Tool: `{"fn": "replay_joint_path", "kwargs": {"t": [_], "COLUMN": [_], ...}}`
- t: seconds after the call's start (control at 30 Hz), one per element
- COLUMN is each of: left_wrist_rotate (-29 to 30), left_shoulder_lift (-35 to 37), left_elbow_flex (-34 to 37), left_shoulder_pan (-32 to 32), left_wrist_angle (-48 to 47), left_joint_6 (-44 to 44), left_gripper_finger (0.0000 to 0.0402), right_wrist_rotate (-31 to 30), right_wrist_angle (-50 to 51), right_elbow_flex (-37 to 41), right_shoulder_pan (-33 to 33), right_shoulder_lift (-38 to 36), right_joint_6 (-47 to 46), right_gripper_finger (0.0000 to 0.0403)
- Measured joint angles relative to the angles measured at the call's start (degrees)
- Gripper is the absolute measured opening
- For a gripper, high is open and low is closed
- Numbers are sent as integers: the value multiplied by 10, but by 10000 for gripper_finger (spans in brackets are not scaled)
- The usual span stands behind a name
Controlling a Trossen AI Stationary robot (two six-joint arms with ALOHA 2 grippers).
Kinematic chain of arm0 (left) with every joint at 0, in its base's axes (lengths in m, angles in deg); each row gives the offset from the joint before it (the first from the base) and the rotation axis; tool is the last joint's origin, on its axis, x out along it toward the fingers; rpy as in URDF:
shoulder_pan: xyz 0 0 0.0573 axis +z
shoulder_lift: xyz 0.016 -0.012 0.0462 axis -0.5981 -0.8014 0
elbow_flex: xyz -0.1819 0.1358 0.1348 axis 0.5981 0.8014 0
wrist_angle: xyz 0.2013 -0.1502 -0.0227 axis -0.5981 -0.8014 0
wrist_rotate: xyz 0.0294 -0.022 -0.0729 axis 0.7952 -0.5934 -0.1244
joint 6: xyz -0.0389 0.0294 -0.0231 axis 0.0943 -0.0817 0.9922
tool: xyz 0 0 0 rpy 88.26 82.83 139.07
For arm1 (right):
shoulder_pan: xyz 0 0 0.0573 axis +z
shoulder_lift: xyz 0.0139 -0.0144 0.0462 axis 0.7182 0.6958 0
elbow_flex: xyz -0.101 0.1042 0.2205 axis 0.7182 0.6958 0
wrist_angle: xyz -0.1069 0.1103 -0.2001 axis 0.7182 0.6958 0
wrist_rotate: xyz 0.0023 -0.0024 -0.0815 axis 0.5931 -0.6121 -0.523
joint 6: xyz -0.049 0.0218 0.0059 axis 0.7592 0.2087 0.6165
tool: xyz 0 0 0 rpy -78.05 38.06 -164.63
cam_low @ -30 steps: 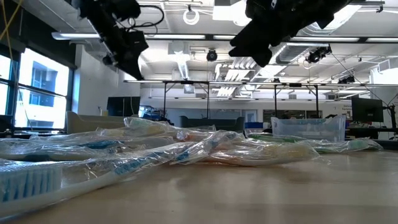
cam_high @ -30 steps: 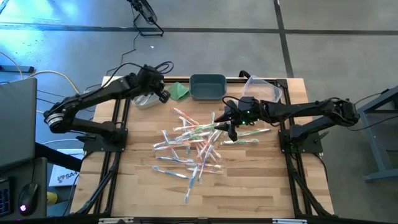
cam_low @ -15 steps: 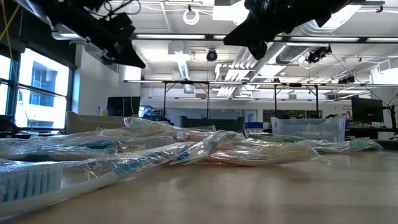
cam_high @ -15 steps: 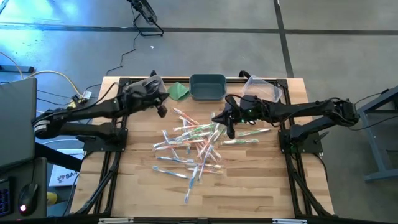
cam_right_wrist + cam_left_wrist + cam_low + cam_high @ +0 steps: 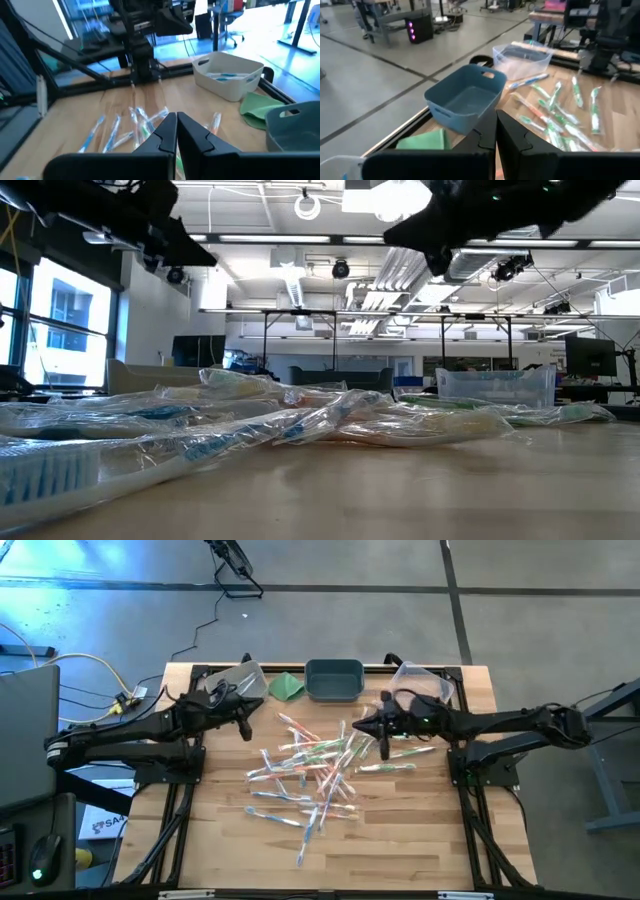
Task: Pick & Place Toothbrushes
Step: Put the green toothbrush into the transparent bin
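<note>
Blue bin (image 5: 465, 100) — toothbrushes (image 5: 555, 117) beside it — closed left gripper (image 5: 496, 137).

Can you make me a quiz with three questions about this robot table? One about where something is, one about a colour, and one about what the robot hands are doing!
1. Where do most toothbrushes lie?
A. in the blue bin
B. loose on the table
C. on the floor

2. What colour is the cloth?
A. green
B. red
C. yellow

3. How are the right gripper's jaws?
A. wide open
B. shut, empty
C. shut on a cloth

Answers:
1 B, the high view shows them scattered mid-table.
2 A, it lies green beside the blue bin.
3 B, the right wrist view shows its jaws together with nothing between.
</note>
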Motion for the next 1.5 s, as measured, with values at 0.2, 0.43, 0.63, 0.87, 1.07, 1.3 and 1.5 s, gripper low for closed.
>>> {"fn": "replay_joint_path", "kwargs": {"t": [0.2,0.43,0.63,0.87,1.07,1.3,1.5], "left_wrist_rotate": [-3,-14,-33,-38,-37,-37,-35], "left_shoulder_lift": [17,24,24,24,24,24,24], "left_elbow_flex": [0,0,0,0,0,-1,-1], "left_shoulder_pan": [-10,-9,-9,-9,-9,-9,-9], "left_wrist_angle": [-1,0,-5,-5,-4,-9,-18], "left_joint_6": [0,-1,-1,-17,-36,-47,-46], "left_gripper_finger": [1,1,1,1,1,1,1], "right_wrist_rotate": [-18,-72,-72,-63,-63,-36,2], "right_wrist_angle": [-134,-153,-153,-153,-154,-157,-189], "right_elbow_flex": [100,122,122,122,122,122,122], "right_shoulder_pan": [-4,-4,-4,-4,-4,-3,-3], "right_shoulder_lift": [-58,-71,-72,-71,-71,-71,-71], "right_joint_6": [-21,-3,1,3,44,46,46], "right_gripper_finger": [5,5,5,5,5,5,5]}}
